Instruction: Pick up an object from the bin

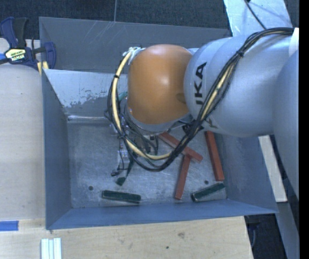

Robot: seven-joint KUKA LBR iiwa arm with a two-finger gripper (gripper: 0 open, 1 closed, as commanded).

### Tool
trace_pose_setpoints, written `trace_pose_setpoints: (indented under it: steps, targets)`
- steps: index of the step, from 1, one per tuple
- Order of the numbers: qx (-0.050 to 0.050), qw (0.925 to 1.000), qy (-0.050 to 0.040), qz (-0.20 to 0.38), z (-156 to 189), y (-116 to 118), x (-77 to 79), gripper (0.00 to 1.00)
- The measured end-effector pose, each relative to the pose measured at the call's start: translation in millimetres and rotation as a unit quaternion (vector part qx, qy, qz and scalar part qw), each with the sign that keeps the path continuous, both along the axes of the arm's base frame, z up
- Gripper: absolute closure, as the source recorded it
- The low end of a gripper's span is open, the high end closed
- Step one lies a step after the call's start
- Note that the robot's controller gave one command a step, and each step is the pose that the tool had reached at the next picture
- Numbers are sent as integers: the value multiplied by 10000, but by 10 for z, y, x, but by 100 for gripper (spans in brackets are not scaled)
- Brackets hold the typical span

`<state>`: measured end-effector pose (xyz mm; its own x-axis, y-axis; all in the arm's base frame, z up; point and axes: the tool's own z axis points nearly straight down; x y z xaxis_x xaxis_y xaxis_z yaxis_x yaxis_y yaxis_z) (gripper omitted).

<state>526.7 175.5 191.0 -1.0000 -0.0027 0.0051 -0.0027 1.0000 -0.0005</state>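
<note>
My gripper (pixel 145 140) hangs low over the middle of the bin floor, mostly hidden under the arm's orange cover and cables. Just to its right lie three reddish-brown sticks: one short (pixel 182 148), one (pixel 183 178) running toward the front wall, and one long (pixel 214 156) further right. The first two cross each other. A small dark piece (pixel 121 180) lies on the floor below and left of the gripper; what it is I cannot tell. Nothing is visibly held.
A dark green bar (pixel 121 197) lies flat along the front wall at the left. A second dark green bar (pixel 208 192) lies at the front right. The arm covers the back right of the bin.
</note>
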Motion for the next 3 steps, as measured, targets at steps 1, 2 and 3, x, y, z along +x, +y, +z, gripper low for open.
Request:
trace_pose_setpoints:
  steps: [1,2,3]
  targets:
    - [6,9828,0,1848,-1229,-391,202,0]
    - [10,9549,-55,2967,-900,-480,199,0]
    - [17,9381,-53,3463,-906,-238,414,0]
